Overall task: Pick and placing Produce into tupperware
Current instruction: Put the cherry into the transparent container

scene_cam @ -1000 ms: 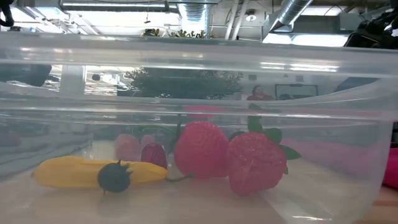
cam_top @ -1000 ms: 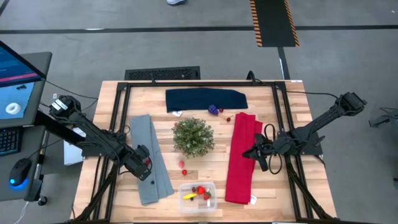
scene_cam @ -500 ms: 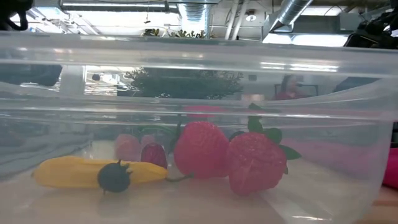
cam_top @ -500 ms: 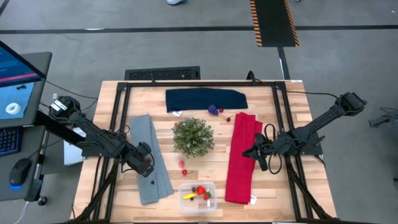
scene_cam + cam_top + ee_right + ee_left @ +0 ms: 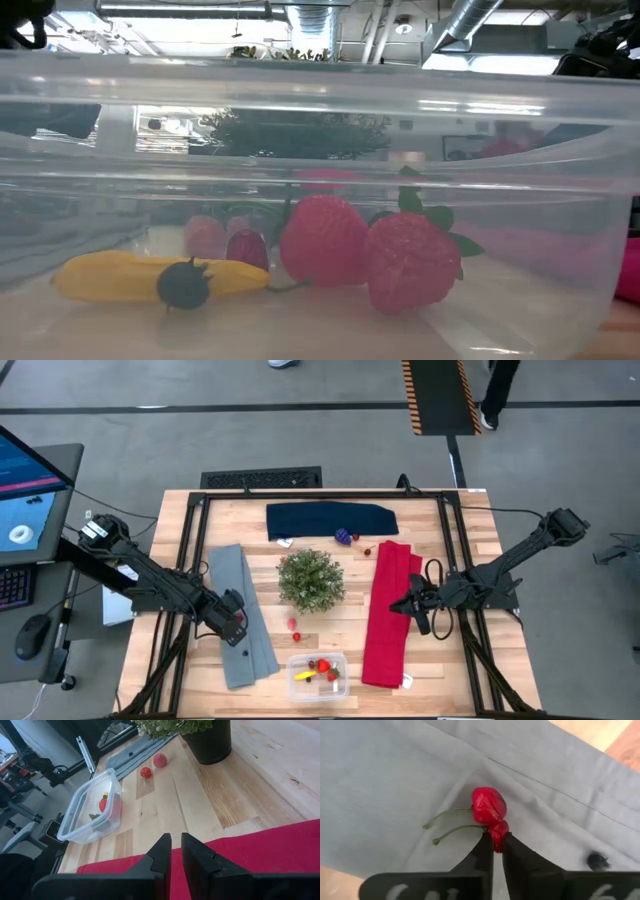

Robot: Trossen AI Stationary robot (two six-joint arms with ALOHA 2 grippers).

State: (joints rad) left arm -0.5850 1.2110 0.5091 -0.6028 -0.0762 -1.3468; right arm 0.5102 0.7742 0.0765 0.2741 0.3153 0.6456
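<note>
- Wooden table (image 5: pixel 330 510), bearing all items below.
- Red cloth (image 5: pixel 388 615), on the right side of the table; the right gripper (image 5: pixel 416 607) hangs over it, its fingers (image 5: pixel 202 857) nearly together and holding nothing.
- Grey cloth (image 5: pixel 240 615), on the left side; the left gripper (image 5: pixel 497 851) sits on it, fingers clamped on the lower of a pair of red cherries (image 5: pixel 490 807). A small dark berry (image 5: pixel 597 861) lies nearby on the same cloth.
- Green potted plant (image 5: pixel 311 580), at the table's centre.
- Clear tupperware (image 5: pixel 318 676), at the near edge; it contains two strawberries (image 5: pixel 370 255), a yellow piece (image 5: pixel 130 277) and a dark berry (image 5: pixel 183 285).
- Two red fruits (image 5: pixel 153 766), loose on the wood between plant and tupperware.
</note>
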